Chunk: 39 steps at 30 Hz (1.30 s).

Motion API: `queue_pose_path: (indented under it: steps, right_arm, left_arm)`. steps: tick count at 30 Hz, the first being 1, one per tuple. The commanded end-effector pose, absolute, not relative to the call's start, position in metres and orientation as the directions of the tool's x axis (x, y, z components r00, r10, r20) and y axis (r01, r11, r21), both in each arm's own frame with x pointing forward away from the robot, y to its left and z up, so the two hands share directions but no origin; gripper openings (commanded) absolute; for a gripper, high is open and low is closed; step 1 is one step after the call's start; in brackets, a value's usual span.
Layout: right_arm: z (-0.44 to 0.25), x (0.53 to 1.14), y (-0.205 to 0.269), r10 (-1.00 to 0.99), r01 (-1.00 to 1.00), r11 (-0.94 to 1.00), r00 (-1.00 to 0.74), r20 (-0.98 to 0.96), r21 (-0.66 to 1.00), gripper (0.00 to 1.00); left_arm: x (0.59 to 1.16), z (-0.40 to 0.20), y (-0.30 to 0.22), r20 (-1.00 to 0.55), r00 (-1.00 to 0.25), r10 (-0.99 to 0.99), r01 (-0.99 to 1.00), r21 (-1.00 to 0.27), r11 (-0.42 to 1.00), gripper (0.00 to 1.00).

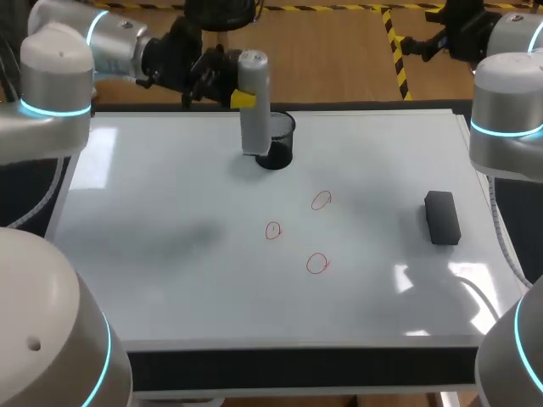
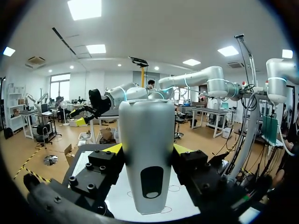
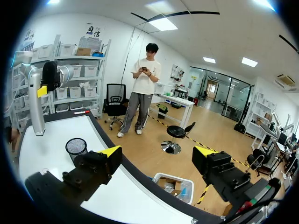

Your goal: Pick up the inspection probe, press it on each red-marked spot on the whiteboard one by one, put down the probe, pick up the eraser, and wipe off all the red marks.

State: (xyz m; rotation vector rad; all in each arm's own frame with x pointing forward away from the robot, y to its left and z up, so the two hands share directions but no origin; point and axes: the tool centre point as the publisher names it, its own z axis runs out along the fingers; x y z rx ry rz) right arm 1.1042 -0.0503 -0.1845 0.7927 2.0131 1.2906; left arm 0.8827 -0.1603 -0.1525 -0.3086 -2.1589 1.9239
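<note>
Left tool (image 1: 245, 97) is closed on the probe (image 1: 254, 102), one yellow-tipped finger on each side of its body. In the left wrist view the probe (image 2: 147, 158) fills the gap between the fingers. The probe is held upright at the far side of the whiteboard (image 1: 170, 212), with its lower end in the air, clear of the black mesh cup (image 1: 280, 140).

Right tool (image 3: 158, 156) is spread wide and holds nothing. It hangs past the whiteboard's edge, well apart from the task's things.

Progress, as I judge it:
- Done: the probe is grasped.
- Not yet done: pressing the three red marks (image 1: 316, 264), putting the probe down, picking up the eraser (image 1: 441, 217), and wiping.

All three marks are thin red rings near the middle of the board, close to one another and intact. The eraser is a black block lying flat toward the board's right side, clear of both tools.

The probe is a smooth silver-grey cylinder with a rounded top. A dark oval window sits near its lower end.
</note>
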Motion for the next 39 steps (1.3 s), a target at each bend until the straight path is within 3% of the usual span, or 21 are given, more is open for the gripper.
queue_pose_path:
  steps: [1, 25, 39]
  right_arm:
    - [-0.184, 1.104, -0.050, 0.754, 0.157, 0.345, -0.633, -0.174, 0.925, 1.00]
    - [-0.184, 1.104, -0.050, 0.754, 0.157, 0.345, -0.633, -0.174, 0.925, 1.00]
    - [-0.184, 1.104, -0.050, 0.754, 0.157, 0.345, -0.633, -0.174, 0.925, 1.00]
  left_arm:
    - [0.865, -0.151, -0.159, 0.023, -0.975, 0.220, 0.003, -0.993, 0.118, 0.00]
    - [0.811, -0.170, -0.152, 0.062, -0.988, 0.144, -0.044, -0.991, 0.124, 0.00]
    - [0.807, -0.198, -0.152, 0.070, -0.989, 0.132, -0.046, -0.984, 0.174, 0.00]
